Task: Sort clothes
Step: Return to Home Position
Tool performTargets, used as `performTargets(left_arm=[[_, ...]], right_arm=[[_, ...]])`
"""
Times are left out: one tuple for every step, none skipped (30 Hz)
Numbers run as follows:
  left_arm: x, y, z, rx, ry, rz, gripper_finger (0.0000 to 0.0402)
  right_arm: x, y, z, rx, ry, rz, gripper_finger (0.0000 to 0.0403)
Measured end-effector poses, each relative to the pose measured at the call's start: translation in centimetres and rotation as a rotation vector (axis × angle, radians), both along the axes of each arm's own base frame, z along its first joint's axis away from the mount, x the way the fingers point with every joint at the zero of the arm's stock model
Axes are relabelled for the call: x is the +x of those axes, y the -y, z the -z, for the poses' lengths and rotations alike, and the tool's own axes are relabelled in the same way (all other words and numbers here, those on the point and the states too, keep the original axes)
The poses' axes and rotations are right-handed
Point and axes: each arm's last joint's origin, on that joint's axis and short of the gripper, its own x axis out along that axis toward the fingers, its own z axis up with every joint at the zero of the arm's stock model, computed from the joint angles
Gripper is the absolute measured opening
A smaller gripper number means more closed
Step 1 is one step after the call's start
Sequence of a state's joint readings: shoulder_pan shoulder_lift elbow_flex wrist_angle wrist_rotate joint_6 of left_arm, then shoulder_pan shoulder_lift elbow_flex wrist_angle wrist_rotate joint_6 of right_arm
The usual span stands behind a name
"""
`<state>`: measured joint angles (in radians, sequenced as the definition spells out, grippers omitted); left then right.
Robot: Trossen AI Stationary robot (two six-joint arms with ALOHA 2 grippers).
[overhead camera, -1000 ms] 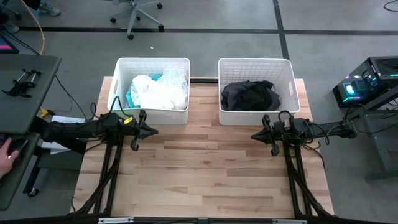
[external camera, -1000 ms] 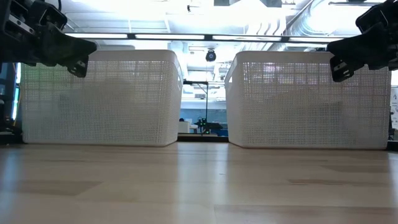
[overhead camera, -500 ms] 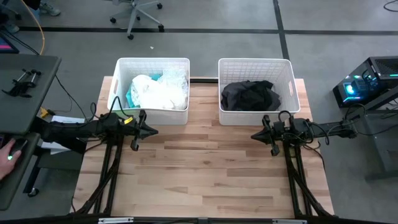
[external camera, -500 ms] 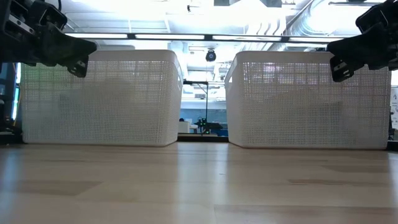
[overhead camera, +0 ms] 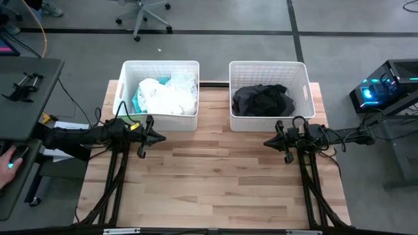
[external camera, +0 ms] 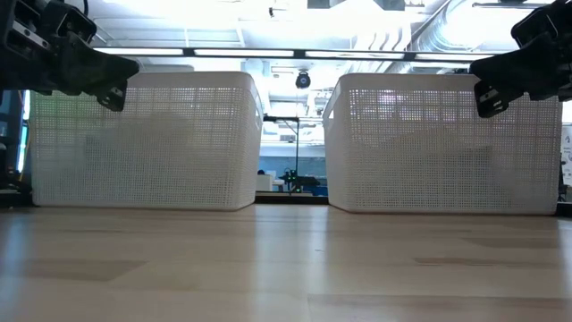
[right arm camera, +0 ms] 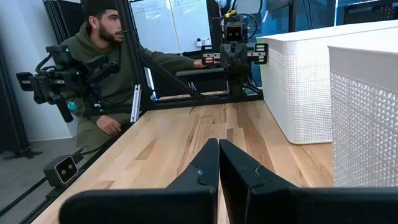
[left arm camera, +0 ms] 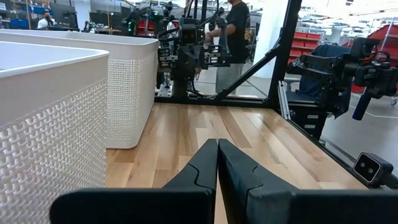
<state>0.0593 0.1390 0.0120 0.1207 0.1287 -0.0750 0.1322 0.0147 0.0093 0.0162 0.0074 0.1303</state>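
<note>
White lacy, pale grey-blue and teal clothes lie heaped in the left white mesh basket. Black or dark grey clothes lie in the right white mesh basket. My left gripper is shut and empty, hovering above the table near the left basket's near side; its fingers show closed in the left wrist view. My right gripper is shut and empty, hovering near the right basket's near side; it shows closed in the right wrist view.
The wooden table lies bare between and in front of the arms. A person sits beyond the table's left edge, seen in the right wrist view; a hand rests on a side desk at the left.
</note>
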Motion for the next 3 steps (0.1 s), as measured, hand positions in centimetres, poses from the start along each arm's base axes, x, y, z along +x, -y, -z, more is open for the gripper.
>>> performTargets(left_arm=[[0.0, 0.0, 0.0, 0.0, 0.0, 0.0, 0.0003], [0.0, 0.0, 0.0, 0.0, 0.0, 0.0, 0.0003], [0.0, 0.0, 0.0, 0.0, 0.0, 0.0, 0.0003]], right_arm=[[0.0, 0.0, 0.0, 0.0, 0.0, 0.0, 0.0], [0.0, 0.0, 0.0, 0.0, 0.0, 0.0, 0.0], [0.0, 0.0, 0.0, 0.0, 0.0, 0.0, 0.0]])
